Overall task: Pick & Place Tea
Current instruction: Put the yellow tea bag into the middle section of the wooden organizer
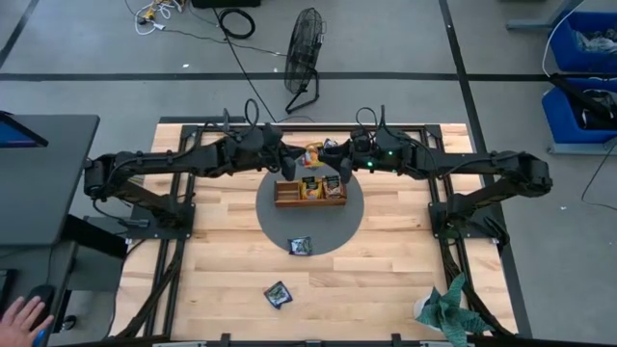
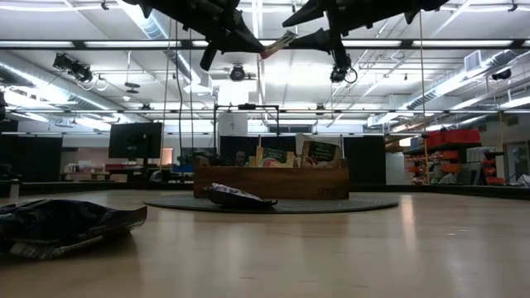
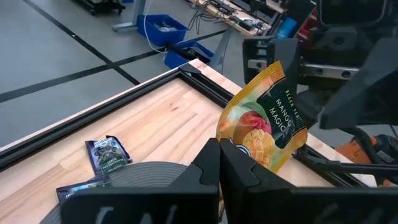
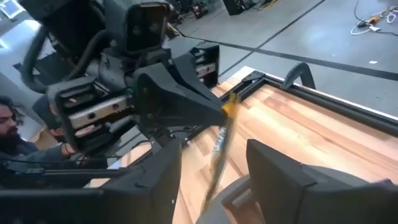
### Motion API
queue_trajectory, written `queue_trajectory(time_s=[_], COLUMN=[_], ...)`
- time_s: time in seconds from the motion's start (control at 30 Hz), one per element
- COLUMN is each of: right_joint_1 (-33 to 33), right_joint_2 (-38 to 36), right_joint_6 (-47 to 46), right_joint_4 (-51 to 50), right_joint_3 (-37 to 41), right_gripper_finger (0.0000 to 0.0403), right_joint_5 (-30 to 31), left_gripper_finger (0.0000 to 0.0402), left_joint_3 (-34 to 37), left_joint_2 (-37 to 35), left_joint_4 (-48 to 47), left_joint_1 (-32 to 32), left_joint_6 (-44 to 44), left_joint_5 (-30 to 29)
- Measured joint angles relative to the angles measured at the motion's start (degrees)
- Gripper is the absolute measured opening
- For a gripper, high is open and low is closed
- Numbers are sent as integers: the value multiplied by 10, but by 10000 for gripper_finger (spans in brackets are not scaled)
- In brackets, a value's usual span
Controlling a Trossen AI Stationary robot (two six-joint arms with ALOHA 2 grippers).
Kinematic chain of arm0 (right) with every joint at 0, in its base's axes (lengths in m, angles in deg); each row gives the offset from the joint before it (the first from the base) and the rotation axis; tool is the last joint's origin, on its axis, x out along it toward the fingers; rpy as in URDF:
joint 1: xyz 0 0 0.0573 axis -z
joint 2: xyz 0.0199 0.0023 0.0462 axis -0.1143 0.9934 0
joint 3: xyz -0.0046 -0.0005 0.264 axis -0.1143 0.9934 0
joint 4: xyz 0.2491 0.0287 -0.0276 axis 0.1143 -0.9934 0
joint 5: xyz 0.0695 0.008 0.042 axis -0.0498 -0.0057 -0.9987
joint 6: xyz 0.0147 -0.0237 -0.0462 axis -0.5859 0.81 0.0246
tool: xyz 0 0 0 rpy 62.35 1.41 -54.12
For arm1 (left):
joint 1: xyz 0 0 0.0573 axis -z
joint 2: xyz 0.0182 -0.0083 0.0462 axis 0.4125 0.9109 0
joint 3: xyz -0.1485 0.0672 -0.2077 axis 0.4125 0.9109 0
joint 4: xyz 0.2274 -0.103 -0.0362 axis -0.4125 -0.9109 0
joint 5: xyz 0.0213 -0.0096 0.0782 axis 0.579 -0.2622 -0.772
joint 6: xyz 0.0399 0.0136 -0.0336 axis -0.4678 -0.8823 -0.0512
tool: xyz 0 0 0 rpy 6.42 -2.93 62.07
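Note:
A yellow-orange mango tea sachet (image 3: 267, 118) hangs in the air over the far end of the wooden tray (image 1: 310, 192), with my left gripper (image 3: 219, 152) shut on it. My right gripper (image 4: 214, 155) faces it from the table's right and is open. Its fingers stand on either side of the sachet's free end (image 4: 219, 146) without touching it. The tray stands on a dark round mat (image 1: 280, 220) with several sachets upright in it. One dark blue sachet (image 1: 301, 246) lies on the mat's near edge. Another (image 1: 279, 294) lies on the bare wood nearer the front. My left gripper pinches the mango sachet by its lower corner (image 3: 239, 146) between the two shut fingers. The fingers come nearly level from the table's left. The sachet is lifted clear, high above the tray, and sticks out past the fingertips toward my right gripper.
A potted plant (image 1: 448, 308) stands at the near right corner. A person's hand (image 1: 24, 313) shows beside the table at the near left. A floor fan (image 1: 307, 48) stands beyond the far edge. Bare wood lies on both sides of the mat.

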Motion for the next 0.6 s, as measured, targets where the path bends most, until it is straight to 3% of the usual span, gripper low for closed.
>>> queue_trajectory(time_s=[0.17,0.37,0.6], right_joint_1=[0,0,0], right_joint_2=[1,1,-1], right_joint_6=[0,2,1], right_joint_4=[-2,-2,-3], right_joint_3=[0,0,0], right_gripper_finger=[135,18,4], right_joint_5=[-3,-18,-18], left_gripper_finger=[1,1,3], left_joint_3=[0,0,0], left_joint_2=[0,0,0], left_joint_4=[0,1,1], left_joint_1=[0,0,0], left_joint_6=[0,0,0], left_joint_5=[0,1,1])
